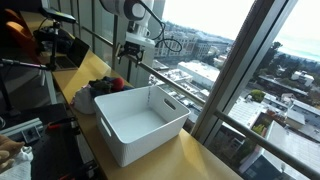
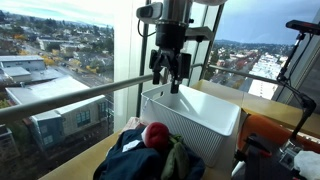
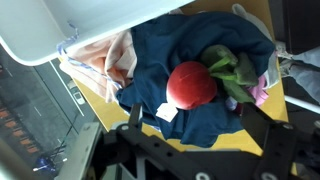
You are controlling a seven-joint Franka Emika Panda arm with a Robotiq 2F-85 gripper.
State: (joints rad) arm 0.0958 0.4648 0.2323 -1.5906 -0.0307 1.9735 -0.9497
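Setting: A high-rise window (image 2: 60, 60) looked out over city rooftops under a grey sky, and a wooden tabletop (image 1: 195, 155) ran along the glass.
Arm: The Franka arm hung above the near end of that tabletop, with its gripper (image 2: 170, 85) pointed straight down.
Jaws: They stood spread wide and released, with nothing between them and touching nothing.
Below the jaws: A clothing pile (image 1: 105, 88) lay on the tabletop. In the wrist view it filled most of the frame, well beneath the fingers (image 3: 133, 118).
Centre of pile: A red rounded item (image 3: 190, 83) sat on top of a navy cloth (image 3: 160, 55), roughly in line with the gap between the jaws.
Around it: Green plush leaves stuck out from the red item on one side. A pale pink cloth (image 3: 118, 60) showed at the pile's edge nearest the bin.
Bin: A white plastic bin (image 1: 130, 140) with cut-out handles stood upright just beside the pile, its wall touching or nearly touching the clothes. Both exterior views showed its inside bare.
Height: In both exterior views the gripper hovered clear of the clothes, above the level of the bin's rim.
Backdrop: Dark equipment and cables crowded the far end of the tabletop, an open laptop among them.
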